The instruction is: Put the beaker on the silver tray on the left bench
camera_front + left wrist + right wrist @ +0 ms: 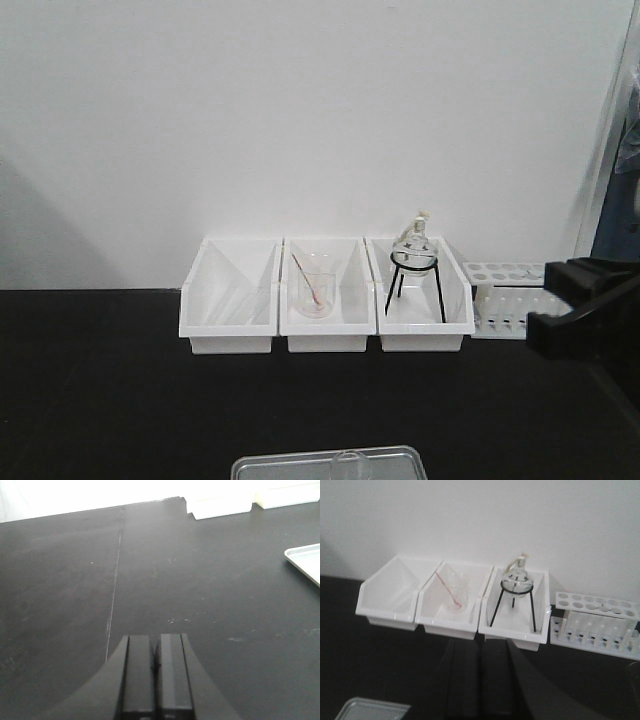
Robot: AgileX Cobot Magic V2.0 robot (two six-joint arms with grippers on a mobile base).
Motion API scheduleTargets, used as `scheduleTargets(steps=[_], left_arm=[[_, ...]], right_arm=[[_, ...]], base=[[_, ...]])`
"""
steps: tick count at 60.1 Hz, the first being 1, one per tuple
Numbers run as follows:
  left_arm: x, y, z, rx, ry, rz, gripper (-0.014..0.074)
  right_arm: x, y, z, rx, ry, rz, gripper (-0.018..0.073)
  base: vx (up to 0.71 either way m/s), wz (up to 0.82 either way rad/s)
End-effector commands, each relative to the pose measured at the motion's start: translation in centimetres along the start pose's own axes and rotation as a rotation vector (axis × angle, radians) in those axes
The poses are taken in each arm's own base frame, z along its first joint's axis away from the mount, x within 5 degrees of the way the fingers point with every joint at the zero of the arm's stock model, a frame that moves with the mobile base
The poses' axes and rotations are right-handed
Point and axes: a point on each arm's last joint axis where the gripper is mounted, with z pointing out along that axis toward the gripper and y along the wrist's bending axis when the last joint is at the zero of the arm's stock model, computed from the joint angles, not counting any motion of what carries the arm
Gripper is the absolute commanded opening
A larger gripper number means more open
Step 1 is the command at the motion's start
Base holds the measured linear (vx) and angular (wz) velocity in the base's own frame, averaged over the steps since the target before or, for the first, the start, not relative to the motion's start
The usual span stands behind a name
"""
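Note:
The silver tray (300, 467) lies on the black worktop of the left bench (100, 400), at the bottom edge of the front view. A small clear beaker (350, 461) stands on it, faint and cut off by the frame. A corner of the tray (306, 559) also shows at the right of the left wrist view. My left gripper (156, 647) hovers low over bare worktop, shut with nothing in it. To the right of the tray and higher up, my right gripper (481, 652) is also shut and holds nothing, facing the bins.
Three white bins stand against the white wall: an empty one (230, 295), one holding a beaker with a thin rod (316, 292), and one holding a flask on a black tripod (416, 262). A white test tube rack (505, 295) sits to their right.

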Motion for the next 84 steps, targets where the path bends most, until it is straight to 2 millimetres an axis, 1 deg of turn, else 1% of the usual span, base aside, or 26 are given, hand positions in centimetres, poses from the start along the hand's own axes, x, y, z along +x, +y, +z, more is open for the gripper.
scheduleTargets(steps=[1,5,10,13,14,17,19,24,27,29,34,43,50,57,63,70,84], left_arm=[[-0.1,-0.1,0.2,0.007,-0.063,-0.002,0.0001],[-0.1,-0.1,0.2,0.007,-0.063,-0.002,0.0001],[-0.1,-0.1,0.2,0.007,-0.063,-0.002,0.0001],[-0.1,-0.1,0.2,0.007,-0.063,-0.002,0.0001],[-0.1,-0.1,0.2,0.007,-0.063,-0.002,0.0001],[-0.1,-0.1,0.2,0.007,-0.063,-0.002,0.0001],[-0.1,-0.1,0.2,0.007,-0.063,-0.002,0.0001],[-0.1,-0.1,0.2,0.007,-0.063,-0.002,0.0001],[-0.1,-0.1,0.2,0.007,-0.063,-0.002,0.0001],[-0.1,-0.1,0.2,0.007,-0.063,-0.002,0.0001],[-0.1,-0.1,0.2,0.007,-0.063,-0.002,0.0001],[-0.1,-0.1,0.2,0.007,-0.063,-0.002,0.0001],[-0.1,-0.1,0.2,0.007,-0.063,-0.002,0.0001],[-0.1,-0.1,0.2,0.007,-0.063,-0.002,0.0001],[-0.1,-0.1,0.2,0.007,-0.063,-0.002,0.0001],[-0.1,-0.1,0.2,0.007,-0.064,-0.002,0.0001],[-0.1,-0.1,0.2,0.007,-0.064,-0.002,0.0001]], right_arm=[[-1.2,0.5,-0.5,-0.066,-0.063,-0.063,-0.0014],[-0.7,0.8,-0.5,-0.1,-0.071,-0.077,-0.0014],[0.7,1.1,-0.6,-0.136,-0.127,-0.097,-0.0014],[2.2,1.2,-0.6,-0.158,-0.157,-0.09,-0.0014],[2.4,1.2,-0.8,-0.167,-0.182,-0.083,-0.0014],[4.2,1.2,-0.9,-0.183,-0.199,-0.065,-0.0014],[5.0,1.0,-1.1,-0.182,-0.219,-0.05,-0.0013],[7.8,-0.1,-1.7,-0.147,-0.229,0.035,-0.0012],[9.4,-0.9,-2.4,-0.11,-0.237,0.088,-0.0011],[10.8,-1.6,-2.8,-0.072,-0.231,0.122,-0.0011],[13.3,-2.7,-4.1,-0.005,-0.233,0.145,-0.0011],[17.1,-3.5,-6.6,0.077,-0.286,0.145,-0.0011],[19.5,-3.6,-8.3,0.123,-0.372,0.145,-0.0011],[21.1,-3.5,-9.4,0.135,-0.463,0.137,-0.0011],[21.6,-3.4,-10.1,0.137,-0.472,0.132,-0.0011],[21.9,-3.4,-9.9,0.139,-0.431,0.146,-0.0011],[21.9,-3.4,-10.0,0.139,-0.432,0.148,-0.0011]], base=[[0.0,0.0],[0.0,0.0],[0.0,0.0],[0.0,0.0],[0.0,0.0],[0.0,0.0],[0.0,0.0],[0.0,0.0],[0.0,0.0],[0.0,0.0],[0.0,0.0],[0.0,0.0],[0.0,0.0],[0.0,0.0],[0.0,0.0],[0.0,0.0],[0.0,0.0]])
